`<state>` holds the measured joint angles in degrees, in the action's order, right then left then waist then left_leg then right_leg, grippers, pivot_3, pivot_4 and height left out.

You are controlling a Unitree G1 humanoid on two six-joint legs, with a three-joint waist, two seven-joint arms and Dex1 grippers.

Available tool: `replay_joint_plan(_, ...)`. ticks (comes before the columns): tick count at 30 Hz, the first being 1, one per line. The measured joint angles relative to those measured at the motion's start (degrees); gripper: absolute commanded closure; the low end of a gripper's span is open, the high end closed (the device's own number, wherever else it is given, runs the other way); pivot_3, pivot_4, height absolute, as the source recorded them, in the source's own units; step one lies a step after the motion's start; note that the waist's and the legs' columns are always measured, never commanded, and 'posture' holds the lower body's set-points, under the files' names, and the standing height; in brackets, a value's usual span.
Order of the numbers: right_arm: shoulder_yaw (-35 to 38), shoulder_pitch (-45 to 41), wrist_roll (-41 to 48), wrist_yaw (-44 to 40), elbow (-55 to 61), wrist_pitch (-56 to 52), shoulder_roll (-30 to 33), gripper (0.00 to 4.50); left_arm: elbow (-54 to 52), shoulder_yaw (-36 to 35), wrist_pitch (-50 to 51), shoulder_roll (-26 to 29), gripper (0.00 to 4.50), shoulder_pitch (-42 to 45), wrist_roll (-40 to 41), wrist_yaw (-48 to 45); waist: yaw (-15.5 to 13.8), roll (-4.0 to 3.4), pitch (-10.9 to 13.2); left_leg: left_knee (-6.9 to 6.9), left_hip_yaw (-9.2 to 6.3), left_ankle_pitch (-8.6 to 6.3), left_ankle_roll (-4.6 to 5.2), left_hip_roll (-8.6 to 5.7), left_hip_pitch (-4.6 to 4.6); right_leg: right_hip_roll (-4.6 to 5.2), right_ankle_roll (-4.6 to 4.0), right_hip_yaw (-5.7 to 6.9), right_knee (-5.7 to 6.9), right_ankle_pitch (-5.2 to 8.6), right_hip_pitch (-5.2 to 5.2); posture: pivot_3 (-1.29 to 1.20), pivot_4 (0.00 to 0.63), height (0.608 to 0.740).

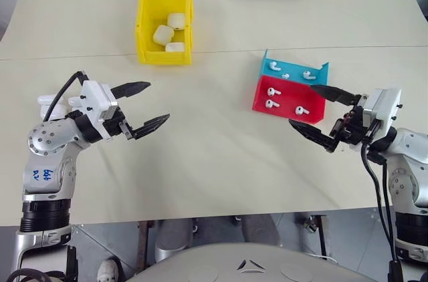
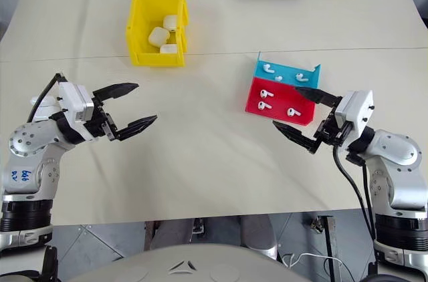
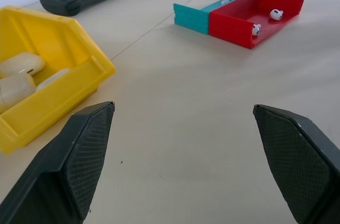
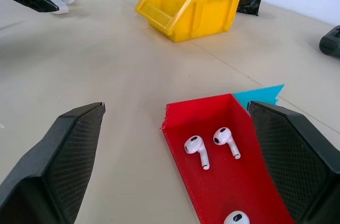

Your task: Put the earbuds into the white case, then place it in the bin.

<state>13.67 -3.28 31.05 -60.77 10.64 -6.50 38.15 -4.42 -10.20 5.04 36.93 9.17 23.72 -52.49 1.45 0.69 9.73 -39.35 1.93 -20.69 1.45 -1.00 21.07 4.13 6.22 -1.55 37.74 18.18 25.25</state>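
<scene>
Both grippers hover over the bench with jaws spread wide and nothing in them: the left gripper (image 1: 146,107) near the left edge, the right gripper (image 1: 324,116) just beside the red tray (image 1: 264,90). Three earbuds (image 1: 273,92) lie in that tray, more in the blue tray (image 1: 314,67) touching it behind. The yellow bin (image 1: 144,28), toward the far edge, holds three white cases (image 1: 163,34).

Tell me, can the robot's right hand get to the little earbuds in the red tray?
Probably yes. The right gripper is open and empty, right at the near edge of the red tray. The earbuds lie uncovered inside, and only the tray's low wall stands between.
</scene>
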Motion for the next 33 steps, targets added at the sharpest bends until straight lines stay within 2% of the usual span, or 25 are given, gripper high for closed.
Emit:
replay_joint_plan(4,-0.01,-0.59,-0.01,-0.70,-0.68,-0.07,0.00,0.00,0.47,-0.41,-0.06,-0.37,0.04,-0.08,-0.34,2.09,0.00,0.00,0.00,0.00,0.00,0.00,0.00,0.00,0.00,0.00,0.00,0.00,0.00,0.00,0.00,0.00,0.150,0.740)
replay_joint_plan(10,-3.11,-5.23,-0.18,-2.04,-2.53,0.30,-1.98,0.00,-4.11,-7.45,0.59,-1.31,0.04,-7.19,0.05,8.80,0.48,0.00,0.00,0.02,0.02,0.01,-0.02,0.06,-0.01,-0.03,0.00,0.00,-0.01,0.00,0.06,0.00,0.150,0.740)
replay_joint_plan(15,-9.90,-9.82,-0.79,-4.62,-3.13,3.66,-7.81,0.00,-11.93,-20.31,0.81,-9.09,0.04,-21.58,0.27,20.75,0.35,0.01,-0.01,0.06,0.01,-0.02,0.01,0.09,0.02,0.00,0.00,0.03,0.01,0.00,0.09,0.00,0.150,0.740)
replay_joint_plan(20,-13.52,-12.46,-1.87,-7.05,-4.91,8.90,-11.67,0.00,-16.75,-25.62,2.83,-14.91,0.04,-30.39,0.08,28.98,-0.57,0.10,-0.04,-0.18,-0.20,-0.11,0.17,-0.18,-0.05,0.33,0.00,0.35,-0.20,0.00,-0.26,0.00,0.150,0.740)
replay_joint_plan(22,-13.50,-13.68,-2.13,-7.69,-6.39,10.09,-11.86,0.00,-18.67,-25.92,5.62,-16.50,0.04,-31.22,1.02,31.79,-0.87,0.09,-0.04,-0.23,-0.52,-0.16,0.19,-0.18,-0.20,0.38,0.00,0.71,-0.39,0.00,-0.71,0.00,0.150,0.740)
replay_joint_plan(25,-13.48,-15.00,-2.22,-8.91,-8.07,11.19,-11.79,0.00,-21.31,-25.80,11.11,-16.59,0.04,-30.92,3.16,34.80,-1.17,0.11,-0.06,-0.26,-0.86,-0.24,0.10,-0.18,-0.23,0.41,-0.03,1.07,-0.43,0.01,-0.86,0.00,0.150,0.740)
replay_joint_plan(30,-13.32,-15.86,-2.16,-10.54,-10.59,11.34,-10.95,0.00,-25.75,-24.08,22.62,-13.57,0.04,-27.04,5.73,39.45,-1.20,0.11,-0.05,-0.32,-1.13,-0.24,0.08,-0.21,-0.01,0.41,-0.04,1.28,-0.57,0.01,-0.86,0.00,0.150,0.740)
replay_joint_plan(33,-13.19,-15.88,-2.07,-10.99,-10.87,11.21,-10.19,0.00,-27.47,-24.14,33.29,-11.30,0.04,-21.63,8.15,45.07,-1.20,0.10,-0.05,-0.38,-1.22,-0.23,0.06,-0.21,0.03,0.40,-0.04,1.35,-0.54,0.00,-0.87,0.00,0.150,0.740)
